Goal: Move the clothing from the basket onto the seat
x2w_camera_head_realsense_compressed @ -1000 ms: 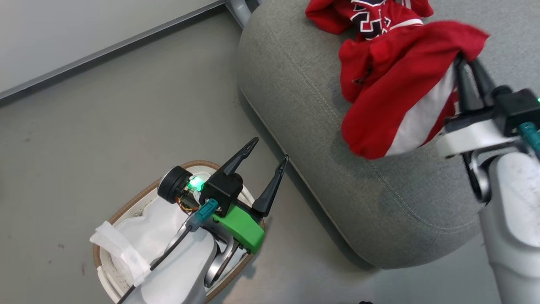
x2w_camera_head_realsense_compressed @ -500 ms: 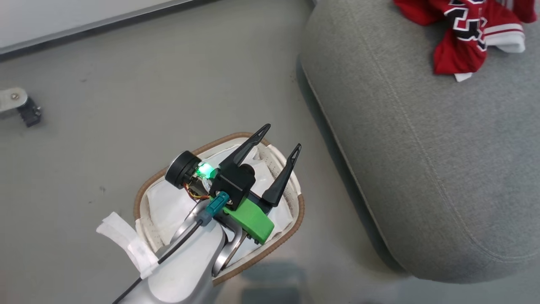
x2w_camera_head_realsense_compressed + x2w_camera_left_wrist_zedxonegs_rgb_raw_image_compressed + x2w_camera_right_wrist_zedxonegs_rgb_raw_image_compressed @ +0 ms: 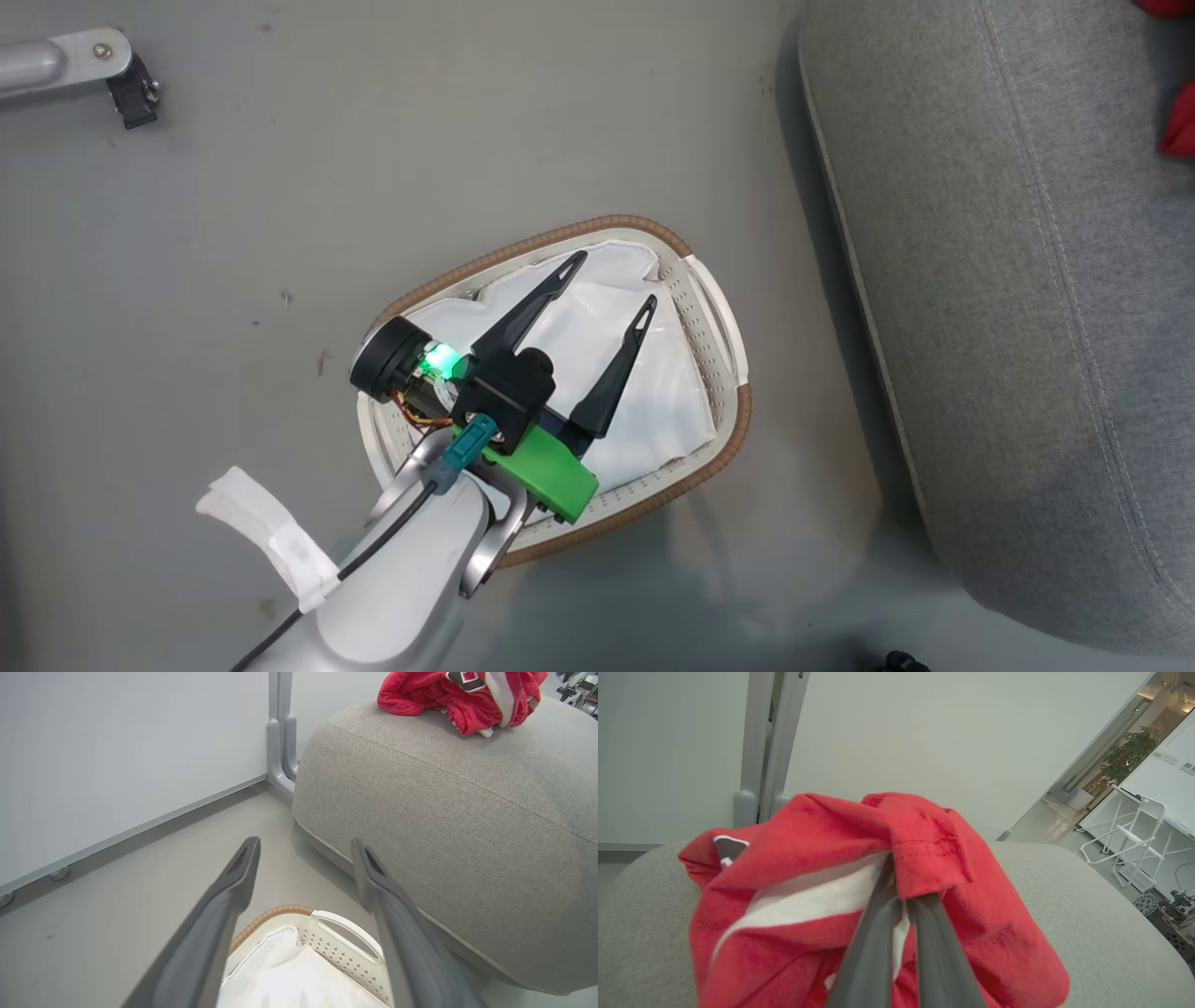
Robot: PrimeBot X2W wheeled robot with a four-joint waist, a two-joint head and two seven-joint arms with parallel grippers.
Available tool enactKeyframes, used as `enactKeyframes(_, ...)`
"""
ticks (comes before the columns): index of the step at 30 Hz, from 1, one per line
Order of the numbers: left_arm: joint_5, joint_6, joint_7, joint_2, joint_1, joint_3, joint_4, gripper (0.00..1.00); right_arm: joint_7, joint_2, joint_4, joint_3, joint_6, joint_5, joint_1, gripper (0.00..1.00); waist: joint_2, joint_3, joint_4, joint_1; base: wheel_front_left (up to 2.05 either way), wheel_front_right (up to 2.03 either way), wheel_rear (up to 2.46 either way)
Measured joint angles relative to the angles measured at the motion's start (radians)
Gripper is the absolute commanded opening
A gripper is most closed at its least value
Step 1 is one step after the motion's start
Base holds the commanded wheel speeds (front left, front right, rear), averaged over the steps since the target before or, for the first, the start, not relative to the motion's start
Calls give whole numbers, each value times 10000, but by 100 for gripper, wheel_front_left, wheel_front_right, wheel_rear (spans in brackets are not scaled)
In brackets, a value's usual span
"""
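Note:
My left gripper [image 3: 614,278] hangs open over the basket [image 3: 738,420], nothing between its fingers. Inside the oval basket with its brown woven rim I see just the white liner [image 3: 653,401]. The left wrist view looks past my left gripper [image 3: 304,843] to the basket's rim [image 3: 275,912] and the grey seat [image 3: 444,812], where red clothing [image 3: 448,695] lies on top. My right gripper [image 3: 899,896] is shut on a red garment with a white stripe [image 3: 822,858] above the seat [image 3: 1087,905]. A sliver of red clothing [image 3: 1178,131] touches the head view's right edge, on the seat [image 3: 1008,280].
The basket stands on grey floor just left of the seat's rounded edge. A metal leg with a black foot [image 3: 84,61] lies at the far left. A white wall with a baseboard [image 3: 117,835] and a grey post [image 3: 280,732] stand behind. A white folding chair [image 3: 1134,844] is far off.
The head camera has swung left, bringing the basket to the middle and pushing the seat to the right edge. My right gripper and its garment left that view. The left gripper stays open over the basket.

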Motion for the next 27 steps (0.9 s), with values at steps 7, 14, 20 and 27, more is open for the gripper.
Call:
enactKeyframes(7,10,27,0,29,-1,148,-36,100,0,343,-445,389,0,299,547,100,0,130,-233,-1,0,0,0)
enactKeyframes(14,-188,-61,0,-4,70,339,6,100,0,688,-974,1266,0,679,1407,100,0,-315,-670,-1,0,0,0)
enactKeyframes(20,-510,-86,0,-144,325,823,-50,100,0,683,-1189,2002,0,970,1780,100,0,-903,-906,-2,0,0,0)
enactKeyframes(27,-832,77,0,-426,747,1835,-376,100,0,522,-1599,2755,0,1346,1791,100,0,-1738,-920,-2,0,0,0)
